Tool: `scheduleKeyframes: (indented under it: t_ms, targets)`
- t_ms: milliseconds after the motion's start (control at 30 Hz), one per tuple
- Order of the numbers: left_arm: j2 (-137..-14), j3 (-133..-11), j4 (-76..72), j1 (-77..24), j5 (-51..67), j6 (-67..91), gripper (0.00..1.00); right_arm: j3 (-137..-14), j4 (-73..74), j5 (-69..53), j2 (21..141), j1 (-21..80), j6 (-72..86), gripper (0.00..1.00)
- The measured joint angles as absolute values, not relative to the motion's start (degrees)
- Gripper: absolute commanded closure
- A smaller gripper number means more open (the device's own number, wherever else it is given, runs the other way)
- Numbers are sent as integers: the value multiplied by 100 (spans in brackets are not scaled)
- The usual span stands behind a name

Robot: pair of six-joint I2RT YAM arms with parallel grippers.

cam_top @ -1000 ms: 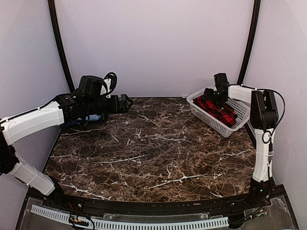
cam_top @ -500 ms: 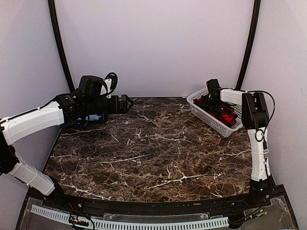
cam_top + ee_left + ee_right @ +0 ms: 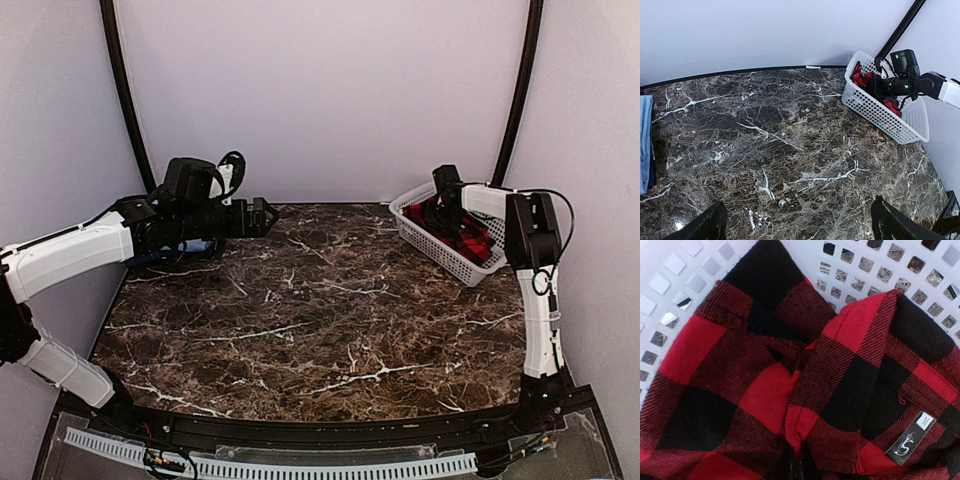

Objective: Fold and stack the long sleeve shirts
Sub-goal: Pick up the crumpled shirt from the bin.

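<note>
the red-and-black flannel shirt (image 3: 765,390) lies bunched in the white mesh basket (image 3: 450,262) at the far right corner of the marble table (image 3: 300,300), its collar and a neck label (image 3: 912,437) marked "m" facing up. the right gripper (image 3: 440,205) reaches into the basket's far end, right down over the flannel; its fingers are almost wholly hidden at the bottom edge of the wrist view, but they are clenched on the cloth. the left gripper (image 3: 800,225) hangs above the far left of the table, fingers (image 3: 705,225) spread wide and holding nothing. a light blue shirt (image 3: 645,140) lies at the table's left edge, below the left arm and well apart from the basket.
</note>
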State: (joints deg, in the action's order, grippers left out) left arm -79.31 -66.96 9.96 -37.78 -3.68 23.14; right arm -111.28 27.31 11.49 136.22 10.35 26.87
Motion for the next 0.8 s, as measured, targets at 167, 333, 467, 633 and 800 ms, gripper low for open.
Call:
scheduleKeyframes:
  t_ms: [167, 333, 467, 633, 800]
  targets:
    - [-7931, -6696, 996, -3778, -373, 2314, 1, -11343, 2915, 1142, 13611, 1013, 2602, 100]
    - [-7931, -6705, 996, -3778, -379, 2314, 1, -11491, 3015, 1142, 13356, 1013, 2526, 100]
    - [-7933, -6742, 991, -3778, -395, 2314, 1, -11552, 2982, 1142, 12822, 1013, 2423, 100]
    - [-7950, -6753, 991, -3778, -392, 2314, 1, -11660, 2801, 1129, 12042, 1052, 2259, 100]
    - [-7983, -6757, 991, -3778, -392, 2314, 1, -11749, 2600, 1063, 11380, 1282, 2014, 100]
